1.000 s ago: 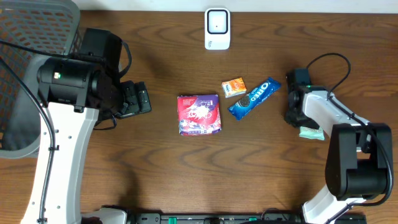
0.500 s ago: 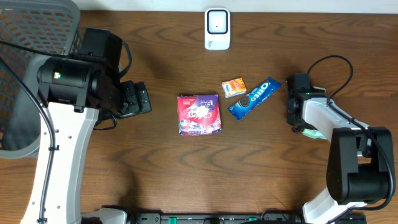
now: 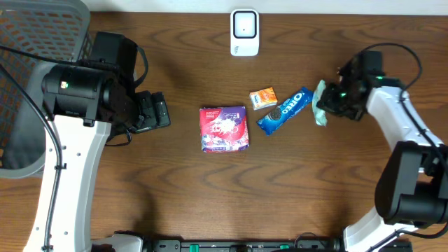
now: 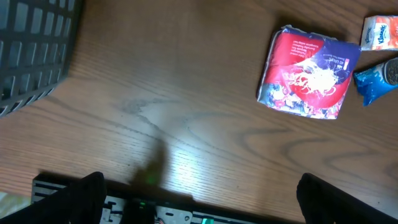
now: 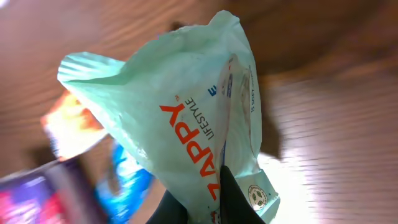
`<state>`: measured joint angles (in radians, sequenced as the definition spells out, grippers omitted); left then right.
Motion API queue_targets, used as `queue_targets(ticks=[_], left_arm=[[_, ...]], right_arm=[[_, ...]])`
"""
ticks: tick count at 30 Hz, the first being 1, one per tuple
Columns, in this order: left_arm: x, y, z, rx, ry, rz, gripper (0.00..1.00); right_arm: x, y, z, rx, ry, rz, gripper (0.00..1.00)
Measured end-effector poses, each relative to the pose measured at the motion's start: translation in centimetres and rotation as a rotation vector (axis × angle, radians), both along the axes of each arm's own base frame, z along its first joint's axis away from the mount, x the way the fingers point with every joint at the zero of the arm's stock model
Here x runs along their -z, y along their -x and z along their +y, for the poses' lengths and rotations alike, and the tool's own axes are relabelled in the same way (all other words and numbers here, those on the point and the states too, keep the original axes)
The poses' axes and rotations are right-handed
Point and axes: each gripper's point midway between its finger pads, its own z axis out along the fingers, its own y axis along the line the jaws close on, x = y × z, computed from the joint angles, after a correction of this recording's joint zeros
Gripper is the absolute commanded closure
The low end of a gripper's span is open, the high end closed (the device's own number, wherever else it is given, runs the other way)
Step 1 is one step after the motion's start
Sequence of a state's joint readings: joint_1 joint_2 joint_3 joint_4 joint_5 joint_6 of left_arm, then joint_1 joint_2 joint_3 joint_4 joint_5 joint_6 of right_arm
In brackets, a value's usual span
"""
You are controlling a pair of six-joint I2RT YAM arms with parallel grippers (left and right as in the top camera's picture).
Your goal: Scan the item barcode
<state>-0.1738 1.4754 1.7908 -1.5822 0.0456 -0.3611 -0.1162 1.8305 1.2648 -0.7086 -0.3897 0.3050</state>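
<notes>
A pale green packet [image 5: 186,124] with orange "ZAPPY" lettering fills the right wrist view. My right gripper [image 5: 205,202] is shut on its lower edge, one dark finger [image 5: 235,199] lying across the front. From overhead the packet [image 3: 320,110] hangs off the right gripper [image 3: 330,105], just right of the blue Oreo pack [image 3: 285,110]. No barcode can be made out on the packet. The white scanner [image 3: 244,32] stands at the table's far edge, centre. On the left of the table, my left gripper [image 4: 205,199] is open and holds nothing.
A red and purple packet [image 3: 224,129] lies mid-table, with a small orange tissue pack [image 3: 263,97] beside the Oreo pack. A dark mesh basket [image 3: 28,42] stands at the far left. The left wrist view shows the red packet [image 4: 309,73] and the basket [image 4: 34,50].
My right gripper shut on the green packet, which lay at the right side of the table, and carried it up and left towards the Oreo pack. The left arm has not moved.
</notes>
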Motion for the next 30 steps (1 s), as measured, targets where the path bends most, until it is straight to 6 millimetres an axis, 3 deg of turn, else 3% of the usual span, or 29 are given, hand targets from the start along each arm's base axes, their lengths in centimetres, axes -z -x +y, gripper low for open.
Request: queue_targets(ticks=[7, 11, 14, 20, 24, 30], left_arm=[[0.0, 0.0, 0.0, 0.0, 0.0, 0.0, 0.02], [0.0, 0.0, 0.0, 0.0, 0.0, 0.0, 0.02], [0.0, 0.0, 0.0, 0.0, 0.0, 0.0, 0.02], [0.0, 0.0, 0.0, 0.0, 0.0, 0.0, 0.02], [0.0, 0.0, 0.0, 0.0, 0.0, 0.0, 0.02], [0.0, 0.0, 0.0, 0.0, 0.0, 0.0, 0.02]], right_arm=[[-1.3, -0.5, 0.7, -0.023, -0.283, -0.103, 0.99], [0.2, 0.2, 1.9, -0.041, -0.4, -0.126, 0.99], [2.3, 1.2, 1.6, 0.007, -0.471, -0.085, 0.99], [3.8, 2.4, -2.3, 0.175, -0.566, -0.018, 0.98], [3.8, 3.3, -5.3, 0.277, -0.584, -0.001, 0.72], [4.3, 6.3, -8.1, 0.364, -0.459, 0.127, 0.68]])
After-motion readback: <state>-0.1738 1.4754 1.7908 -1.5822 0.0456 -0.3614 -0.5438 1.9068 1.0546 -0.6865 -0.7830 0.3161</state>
